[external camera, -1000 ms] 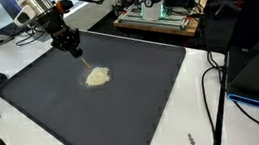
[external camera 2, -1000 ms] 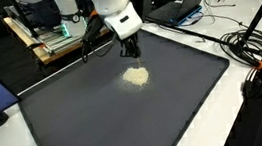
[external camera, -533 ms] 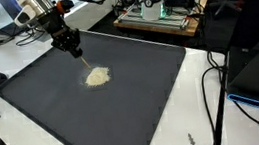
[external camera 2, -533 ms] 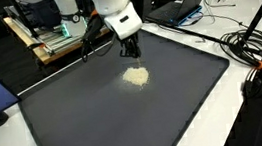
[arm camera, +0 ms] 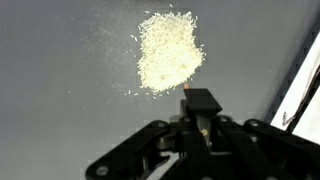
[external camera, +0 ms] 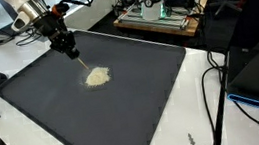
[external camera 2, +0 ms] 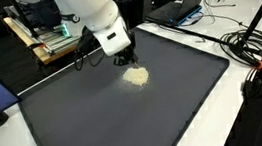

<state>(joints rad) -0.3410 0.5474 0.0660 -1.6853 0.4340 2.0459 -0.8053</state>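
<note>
The gripper (external camera: 72,53) hangs over the dark mat (external camera: 148,100), its jaws closed on what looks like a thin pale stick (external camera: 81,64), though the view is too small to be sure. The pile of pale grains (external camera: 97,76) lies on the mat at about five o'clock from the gripper. In the wrist view the pile (arm camera: 168,50) sits at eleven o'clock, just beyond the gripper (arm camera: 200,108).
</note>
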